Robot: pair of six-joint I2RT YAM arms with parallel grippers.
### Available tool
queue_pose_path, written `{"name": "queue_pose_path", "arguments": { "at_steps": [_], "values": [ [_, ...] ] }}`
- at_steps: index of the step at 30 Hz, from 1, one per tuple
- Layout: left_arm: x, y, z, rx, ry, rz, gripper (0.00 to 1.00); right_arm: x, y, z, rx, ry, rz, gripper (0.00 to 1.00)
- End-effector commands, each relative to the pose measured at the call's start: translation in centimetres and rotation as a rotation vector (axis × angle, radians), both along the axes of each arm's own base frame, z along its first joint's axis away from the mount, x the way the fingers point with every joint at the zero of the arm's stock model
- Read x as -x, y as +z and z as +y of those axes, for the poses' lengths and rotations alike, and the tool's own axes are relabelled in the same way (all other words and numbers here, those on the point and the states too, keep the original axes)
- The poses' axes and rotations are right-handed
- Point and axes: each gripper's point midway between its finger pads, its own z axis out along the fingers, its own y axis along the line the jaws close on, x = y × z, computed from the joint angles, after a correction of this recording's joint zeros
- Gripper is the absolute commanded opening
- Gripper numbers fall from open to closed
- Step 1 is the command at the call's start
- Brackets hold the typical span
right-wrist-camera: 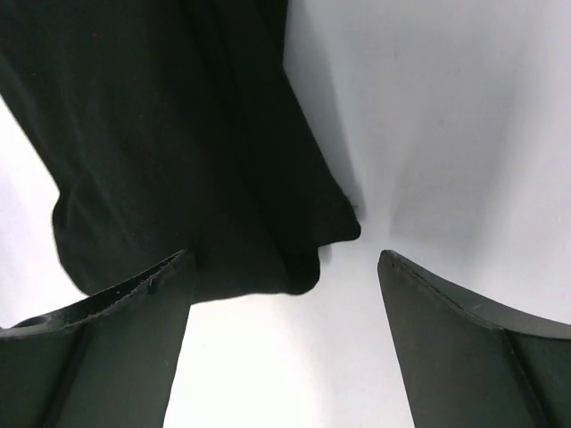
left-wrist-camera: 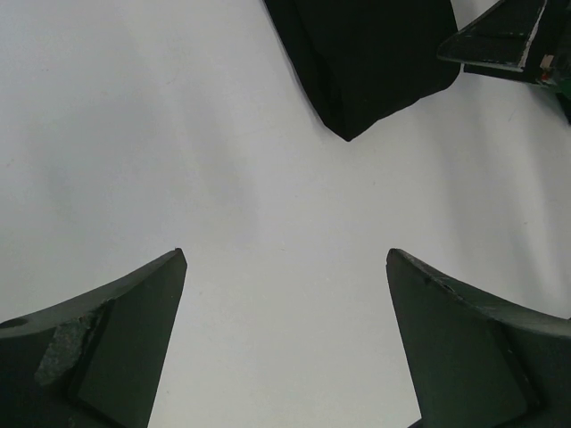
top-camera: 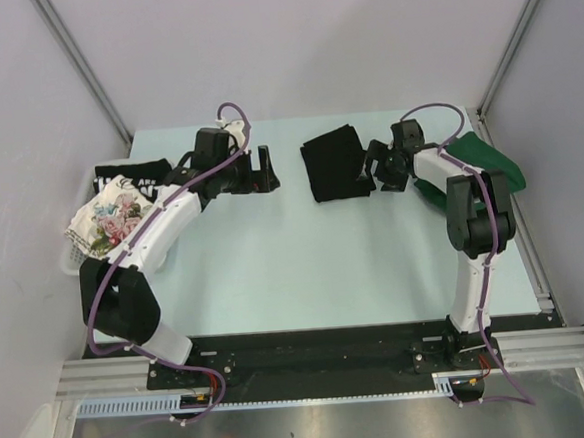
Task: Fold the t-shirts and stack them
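We see the folded plain black t-shirt [top-camera: 333,164] lying on the table [top-camera: 305,268], upper centre of the top view. The right gripper [right-wrist-camera: 285,257] sits at the shirt's right edge, jaws spread and pinching nothing. The left gripper [left-wrist-camera: 285,256] stands just left of it, jaws wide and bare. The green t-shirt [top-camera: 488,160] lies at the right edge. The lettered black t-shirt [top-camera: 129,178] and the floral t-shirt [top-camera: 111,217] lie far left.

The desk [top-camera: 305,258] is pale green and smooth. A folded black shirt [top-camera: 334,164] lies flat at its far middle. A dark green shirt [top-camera: 488,160] lies bunched at the far right side. A white basket [top-camera: 71,263] stands at the left edge.
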Motion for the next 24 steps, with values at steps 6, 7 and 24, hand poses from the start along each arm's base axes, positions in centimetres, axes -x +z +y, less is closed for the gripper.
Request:
{"name": "queue_pose_path", "arguments": {
  "at_steps": [6,7,24],
  "values": [
    [-0.6,3.4,-0.1,0.011,0.004,-0.079,1.00,-1.5,-0.8,-0.1,-0.053,0.010,-0.023,0.85],
    [-0.6,3.4,-0.1,0.010,0.004,-0.076,1.00,-1.5,-1.1,0.0,-0.053,0.010,-0.018,0.84],
    [-1.2,3.6,-0.2,0.005,0.017,-0.073,0.99,-1.2,-4.4,1.5,-0.131,0.031,0.046,0.71]
  ]
}}
